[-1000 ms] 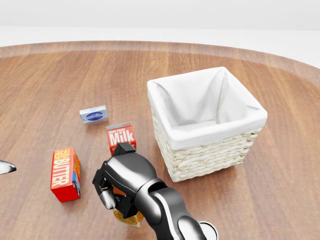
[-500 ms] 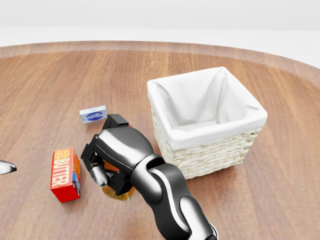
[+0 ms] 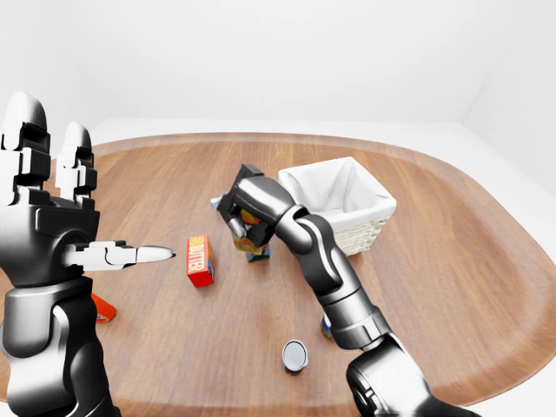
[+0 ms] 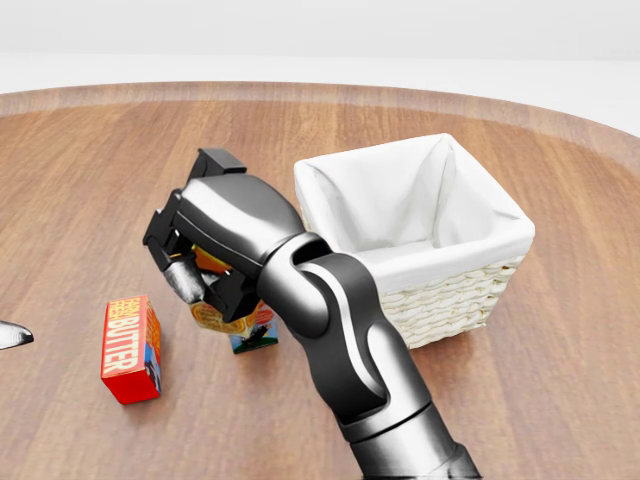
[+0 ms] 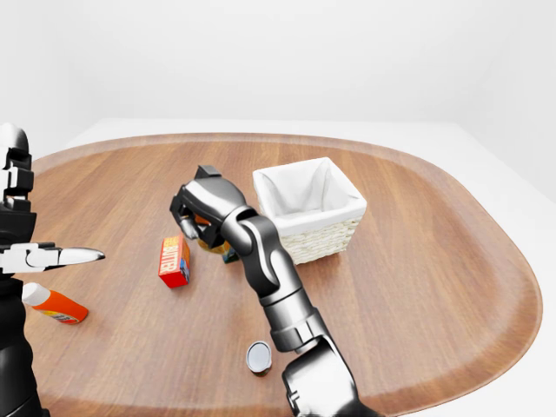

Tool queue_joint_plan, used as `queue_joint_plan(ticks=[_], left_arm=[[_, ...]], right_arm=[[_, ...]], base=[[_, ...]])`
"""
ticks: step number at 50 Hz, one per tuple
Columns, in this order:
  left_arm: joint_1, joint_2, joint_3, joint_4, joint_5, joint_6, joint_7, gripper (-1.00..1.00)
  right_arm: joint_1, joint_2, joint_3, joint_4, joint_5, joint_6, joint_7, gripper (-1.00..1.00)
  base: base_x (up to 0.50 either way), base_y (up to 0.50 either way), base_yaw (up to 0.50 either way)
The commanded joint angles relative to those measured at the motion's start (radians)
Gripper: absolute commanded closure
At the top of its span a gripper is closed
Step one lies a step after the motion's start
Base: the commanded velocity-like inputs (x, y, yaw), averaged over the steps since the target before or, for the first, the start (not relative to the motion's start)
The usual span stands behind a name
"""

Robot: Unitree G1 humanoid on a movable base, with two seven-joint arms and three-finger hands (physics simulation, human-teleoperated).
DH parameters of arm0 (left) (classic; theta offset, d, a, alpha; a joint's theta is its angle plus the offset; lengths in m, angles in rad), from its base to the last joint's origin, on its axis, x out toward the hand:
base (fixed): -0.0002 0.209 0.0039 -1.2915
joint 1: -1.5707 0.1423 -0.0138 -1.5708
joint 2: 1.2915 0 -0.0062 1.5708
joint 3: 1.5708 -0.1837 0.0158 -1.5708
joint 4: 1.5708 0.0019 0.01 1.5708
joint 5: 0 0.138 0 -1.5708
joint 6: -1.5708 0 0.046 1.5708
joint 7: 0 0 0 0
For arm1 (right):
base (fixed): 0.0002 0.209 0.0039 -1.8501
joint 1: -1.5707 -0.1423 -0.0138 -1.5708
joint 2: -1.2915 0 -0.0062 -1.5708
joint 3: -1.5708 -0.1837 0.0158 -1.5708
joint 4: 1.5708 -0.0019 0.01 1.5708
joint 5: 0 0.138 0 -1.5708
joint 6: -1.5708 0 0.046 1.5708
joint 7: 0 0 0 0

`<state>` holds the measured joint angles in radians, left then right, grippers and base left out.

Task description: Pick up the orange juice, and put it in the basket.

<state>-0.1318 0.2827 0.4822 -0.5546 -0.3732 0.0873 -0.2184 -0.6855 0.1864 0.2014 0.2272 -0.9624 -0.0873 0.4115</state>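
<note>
The orange juice carton (image 4: 212,316) is in my right hand (image 4: 200,275), whose fingers (image 4: 185,282) close round it. In the head view it hangs above the wooden table, just left of the wicker basket (image 4: 430,290). The basket has a white cloth lining and nothing in it. The hand covers most of the carton. A carton's dark lower edge (image 4: 256,335) shows beneath the hand. My left hand (image 3: 87,200) is raised at the left of the left-eye view, fingers spread and holding nothing.
A red butter box (image 4: 130,348) lies left of the held carton. An orange bottle (image 5: 52,304) lies at the table's left. A small round can (image 3: 294,355) stands near the bottom edge. The round table's rim (image 4: 300,92) runs along the top.
My right hand has carried the juice from the bottom of the head view up and left to beside the basket. It now hides the milk carton's upper part and the small blue-grey box.
</note>
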Motion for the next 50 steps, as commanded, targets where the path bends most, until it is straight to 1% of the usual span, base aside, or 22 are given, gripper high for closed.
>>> queue_joint_plan(ticks=[1, 18, 23, 34, 39, 45, 50], left_arm=[[0.000, 0.000, 0.000, 0.000, 0.000, 0.000, 0.000, -1.00], [0.000, 0.000, 0.000, 0.000, 0.000, 0.000, -0.001, -1.00], [0.000, 0.000, 0.000, 0.000, 0.000, 0.000, 0.000, -1.00], [0.000, 0.000, 0.000, 0.000, 0.000, 0.000, 0.000, -1.00], [0.000, 0.000, 0.000, 0.000, 0.000, 0.000, 0.000, -1.00], [0.000, 0.000, 0.000, 0.000, 0.000, 0.000, 0.000, -1.00], [0.000, 0.000, 0.000, 0.000, 0.000, 0.000, 0.000, -1.00]], right_arm=[[-0.144, -0.034, -0.045, 0.053, 0.059, 0.000, -0.012, 1.00], [-0.330, -0.084, -0.088, 0.155, 0.129, 0.000, -0.034, 1.00], [-0.404, -0.105, -0.106, 0.201, 0.154, 0.000, -0.051, 1.00], [-0.526, -0.142, -0.128, 0.308, 0.200, 0.000, -0.104, 1.00], [-0.629, -0.175, -0.145, 0.423, 0.221, 0.000, -0.145, 1.00], [-0.702, -0.199, -0.152, 0.550, 0.229, 0.000, -0.186, 1.00], [-0.782, -0.229, -0.164, 0.699, 0.243, 0.000, -0.239, 1.00]], base=[[0.00, 0.00, 0.00], [0.00, 0.00, 0.00], [0.00, 0.00, 0.00], [0.00, 0.00, 0.00], [0.00, 0.00, 0.00], [0.00, 0.00, 0.00], [0.00, 0.00, 0.00]])
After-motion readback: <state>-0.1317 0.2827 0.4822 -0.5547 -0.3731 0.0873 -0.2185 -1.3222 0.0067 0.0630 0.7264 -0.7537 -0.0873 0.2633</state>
